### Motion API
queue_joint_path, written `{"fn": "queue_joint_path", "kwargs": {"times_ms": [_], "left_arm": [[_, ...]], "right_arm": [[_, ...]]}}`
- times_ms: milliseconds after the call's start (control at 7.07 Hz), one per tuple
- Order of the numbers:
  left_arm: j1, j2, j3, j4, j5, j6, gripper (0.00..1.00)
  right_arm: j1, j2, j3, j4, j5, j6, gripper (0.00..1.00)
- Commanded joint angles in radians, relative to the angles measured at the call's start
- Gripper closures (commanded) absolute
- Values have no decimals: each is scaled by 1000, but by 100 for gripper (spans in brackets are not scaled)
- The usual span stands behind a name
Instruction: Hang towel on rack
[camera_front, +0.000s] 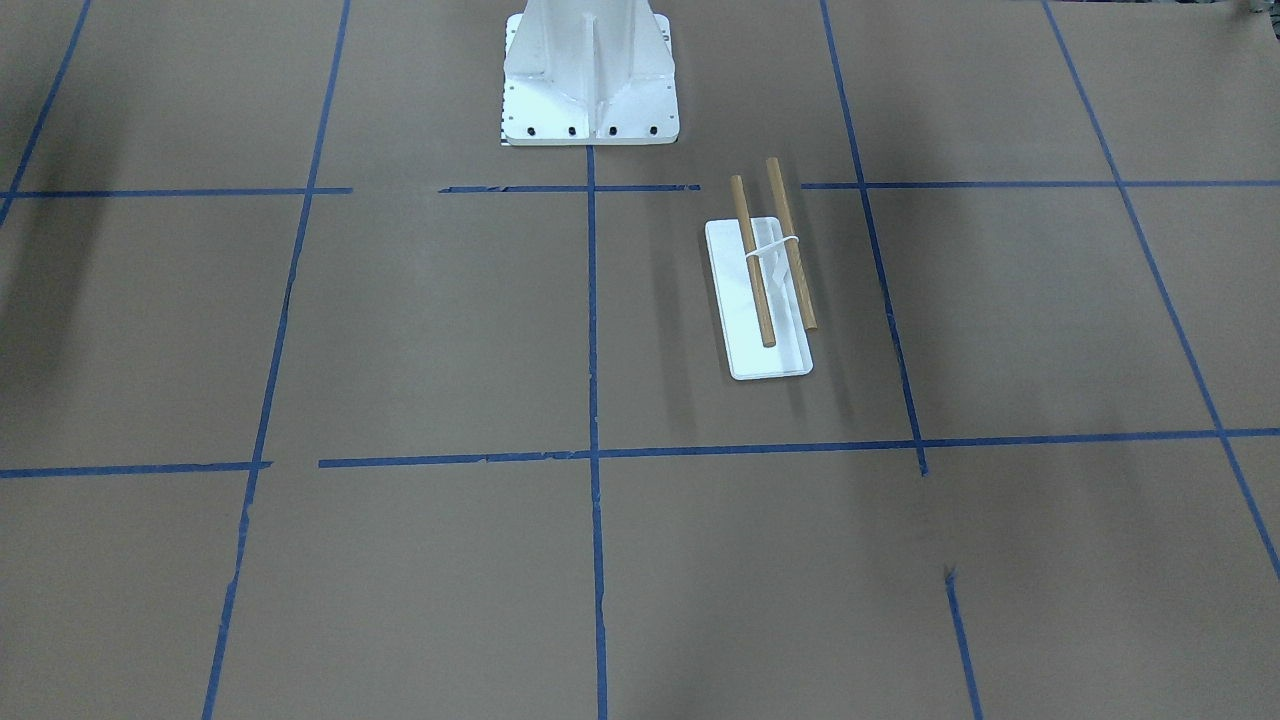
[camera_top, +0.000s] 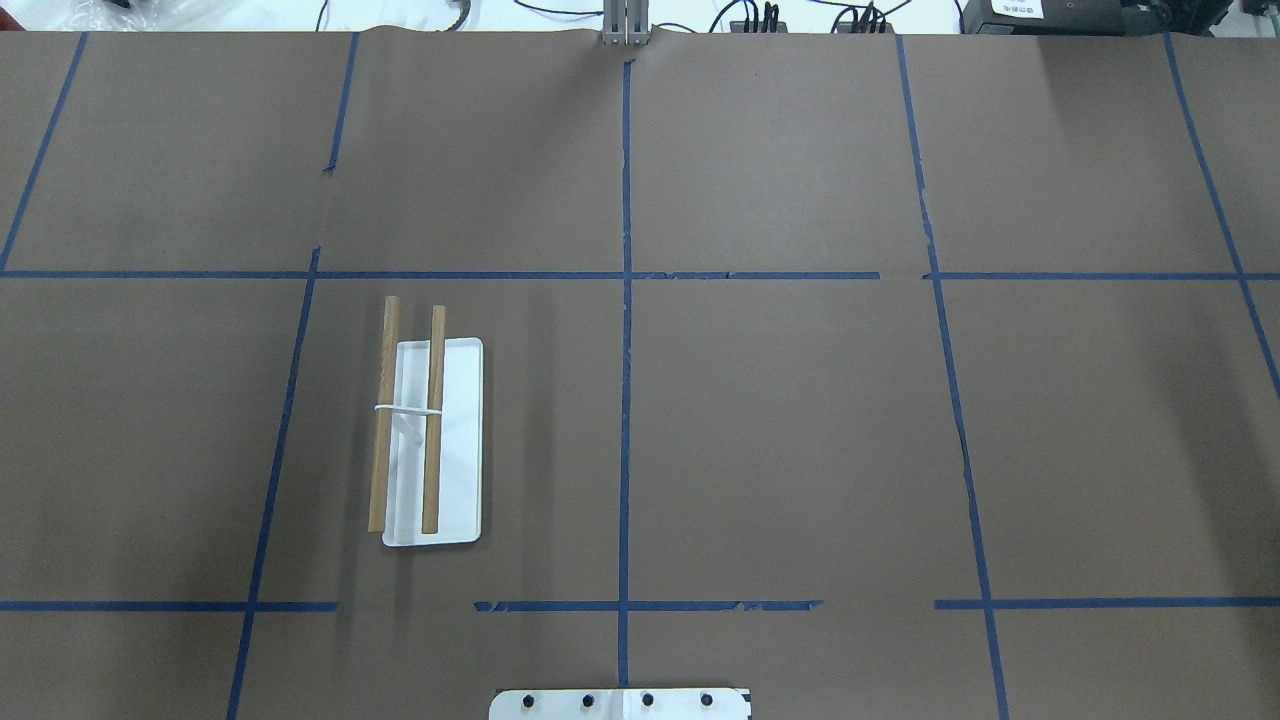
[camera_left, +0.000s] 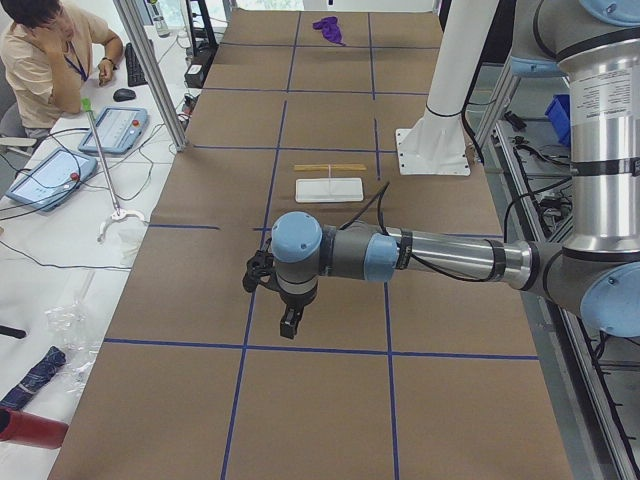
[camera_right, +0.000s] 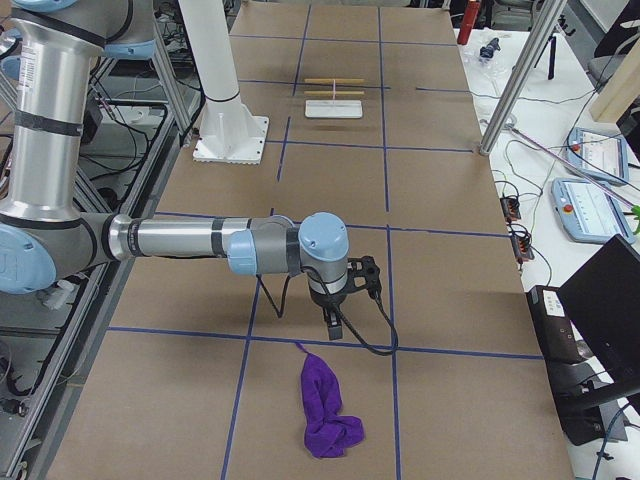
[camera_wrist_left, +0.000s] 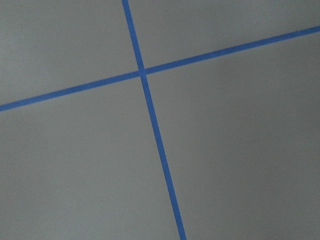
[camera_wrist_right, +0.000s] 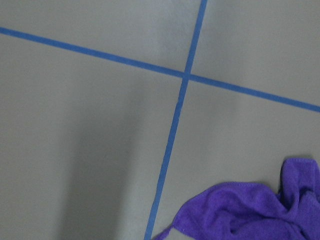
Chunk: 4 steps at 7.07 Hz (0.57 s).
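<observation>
The rack (camera_front: 770, 360) stands on the brown table with two wooden dowels over a flat white base. It also shows in the overhead view (camera_top: 460, 440) and small in both side views (camera_left: 330, 188) (camera_right: 333, 108). The purple towel (camera_right: 325, 410) lies crumpled on the table at the robot's right end, and it shows at the lower right of the right wrist view (camera_wrist_right: 250, 212) and far off (camera_left: 328, 27). My right gripper (camera_right: 333, 330) points down just short of the towel. My left gripper (camera_left: 288, 328) hangs over bare table at the left end. I cannot tell whether either is open or shut.
The white bolted robot pedestal (camera_front: 590, 90) stands at the robot's side of the table, near the rack. Blue tape lines cross the table. An operator (camera_left: 45, 50) sits beside tablets off the table's far side. A metal post (camera_right: 520, 75) stands at the table edge.
</observation>
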Motion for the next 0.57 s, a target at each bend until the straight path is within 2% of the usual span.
{"fn": "queue_joint_path", "kwargs": {"times_ms": [0,283,425], "left_arm": [[-3,-53,3,-109,-12,7,0],[-3,-24,51,-406,-3,-15,0],[-3,-20,84,-450,-3,-16,0]], "right_arm": [[2,19,-24,108,53,33,0],[2,-21,-63,176,58,6,0],[-1,-34,-136,309,53,-63,0]]}}
